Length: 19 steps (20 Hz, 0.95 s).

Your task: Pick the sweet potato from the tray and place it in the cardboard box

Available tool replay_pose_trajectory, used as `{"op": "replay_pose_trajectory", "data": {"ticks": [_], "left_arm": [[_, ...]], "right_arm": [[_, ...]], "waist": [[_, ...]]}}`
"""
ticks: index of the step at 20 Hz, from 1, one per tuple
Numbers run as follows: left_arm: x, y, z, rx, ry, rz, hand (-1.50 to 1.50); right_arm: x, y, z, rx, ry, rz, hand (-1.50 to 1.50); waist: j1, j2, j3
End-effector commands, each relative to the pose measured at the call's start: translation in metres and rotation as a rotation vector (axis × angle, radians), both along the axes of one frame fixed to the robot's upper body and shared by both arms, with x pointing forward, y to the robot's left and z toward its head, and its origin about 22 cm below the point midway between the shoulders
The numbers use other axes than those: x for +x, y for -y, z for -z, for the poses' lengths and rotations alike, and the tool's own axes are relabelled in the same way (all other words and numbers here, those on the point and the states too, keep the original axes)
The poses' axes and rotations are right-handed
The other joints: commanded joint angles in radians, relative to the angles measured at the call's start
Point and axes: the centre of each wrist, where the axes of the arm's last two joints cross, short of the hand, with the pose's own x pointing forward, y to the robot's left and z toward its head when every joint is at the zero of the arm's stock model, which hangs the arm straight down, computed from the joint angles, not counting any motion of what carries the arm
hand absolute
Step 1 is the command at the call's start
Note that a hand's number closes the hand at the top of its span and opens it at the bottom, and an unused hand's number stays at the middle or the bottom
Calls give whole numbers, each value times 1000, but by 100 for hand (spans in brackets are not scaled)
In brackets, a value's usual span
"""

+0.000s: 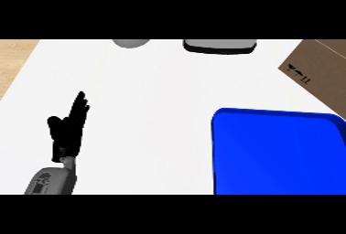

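Note:
The blue tray (229, 151) lies at the lower right of the white counter, and no sweet potato shows on its visible surface. The cardboard box (321, 73) sits at the right edge, past the tray's far corner, only partly in view. My left hand (69, 125) stands at the lower left with its fingers straight and pointing away, holding nothing, well left of the tray. My right hand shows nowhere in the head view.
A grey rounded object (132, 43) and a dark-rimmed grey container (220, 45) sit at the counter's far edge. A wooden surface (13, 59) shows beyond the counter's left edge.

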Motion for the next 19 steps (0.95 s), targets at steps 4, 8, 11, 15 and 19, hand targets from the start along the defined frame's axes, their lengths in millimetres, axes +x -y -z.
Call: {"op": "replay_pose_trajectory", "data": {"ticks": [4, 8, 11, 15, 19], "left_arm": [[-2, -5, 0, 11, 6, 12, 0], [-1, 2, 1, -9, -4, 19, 0], [5, 5, -4, -8, 24, 17, 0], [-5, -2, 2, -8, -20, -4, 0], [-7, -5, 8, 1, -3, -30, 0]], "right_arm": [[-11, 25, 28, 207, 65, -16, -150], [-12, 20, 48, 289, 181, -96, -150], [-15, 30, 37, 393, 315, -182, -150], [-27, 51, 21, 568, 462, -226, -150], [-56, 82, 27, 624, 535, -173, -150]], "waist": [[19, 10, 4], [3, 2, 3], [3, 3, 5], [-15, -8, 3], [-17, -4, 2]]}}
